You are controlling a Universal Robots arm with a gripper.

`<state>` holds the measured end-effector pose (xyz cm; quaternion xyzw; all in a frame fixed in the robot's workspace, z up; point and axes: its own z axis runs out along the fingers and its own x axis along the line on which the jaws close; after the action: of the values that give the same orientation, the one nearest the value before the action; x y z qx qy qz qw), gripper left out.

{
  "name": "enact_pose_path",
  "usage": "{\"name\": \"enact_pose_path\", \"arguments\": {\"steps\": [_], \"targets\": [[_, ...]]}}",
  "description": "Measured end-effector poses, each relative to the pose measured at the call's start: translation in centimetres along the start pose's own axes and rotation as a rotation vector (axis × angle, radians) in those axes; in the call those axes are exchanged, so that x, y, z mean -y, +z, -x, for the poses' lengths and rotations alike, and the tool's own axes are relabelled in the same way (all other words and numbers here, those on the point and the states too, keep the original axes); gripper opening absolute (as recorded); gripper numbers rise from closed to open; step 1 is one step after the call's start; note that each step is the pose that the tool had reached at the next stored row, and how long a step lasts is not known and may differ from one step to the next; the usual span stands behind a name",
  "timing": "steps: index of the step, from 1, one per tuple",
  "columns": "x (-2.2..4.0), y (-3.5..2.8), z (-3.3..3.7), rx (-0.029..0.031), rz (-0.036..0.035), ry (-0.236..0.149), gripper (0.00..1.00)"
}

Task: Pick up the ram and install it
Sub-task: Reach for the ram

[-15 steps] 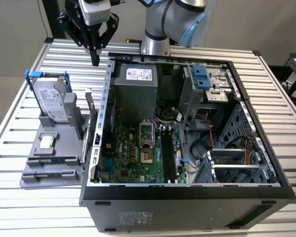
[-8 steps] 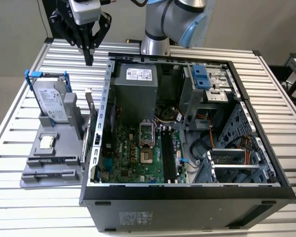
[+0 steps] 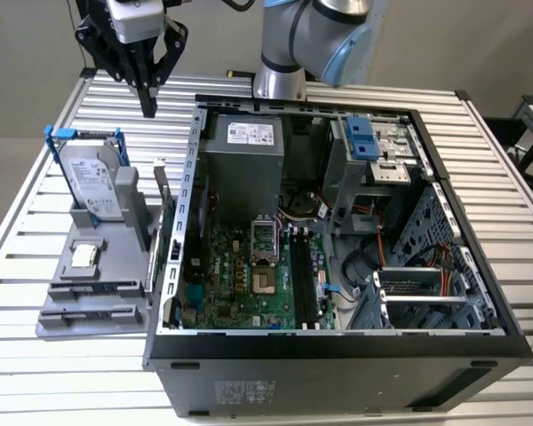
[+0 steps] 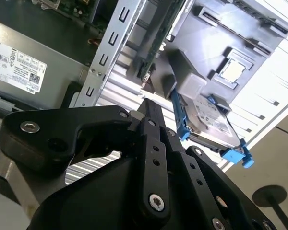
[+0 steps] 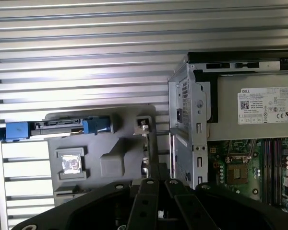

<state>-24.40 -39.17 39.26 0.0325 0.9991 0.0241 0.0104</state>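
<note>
The ram [image 3: 164, 213] is a thin dark strip standing on edge in a grey holder [image 3: 89, 284], at the holder's front end in the exterior view. It also appears as a long thin strip [image 4: 156, 45] at the top right of the second wrist view. My gripper [image 3: 148, 108] hangs above the slatted table behind the holder, on the exterior view's left, well clear of the ram. Its black fingers [image 4: 151, 112] are pressed together with nothing between them. The motherboard's black slots [image 3: 302, 275] lie inside the case.
A silver hard drive in a blue frame [image 3: 93, 182] leans upright on the holder, and a small square silver chip [image 3: 84, 256] sits in front of it. The open computer case [image 3: 338, 351] takes up the table's middle, with a grey power supply [image 3: 244, 164] at its back.
</note>
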Motion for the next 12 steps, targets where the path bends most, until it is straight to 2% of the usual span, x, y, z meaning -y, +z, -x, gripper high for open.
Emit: {"name": "enact_pose_path", "arguments": {"steps": [12], "targets": [[0.03, -0.05, -2.31, -0.0002, 0.0000, -0.002, 0.00]]}}
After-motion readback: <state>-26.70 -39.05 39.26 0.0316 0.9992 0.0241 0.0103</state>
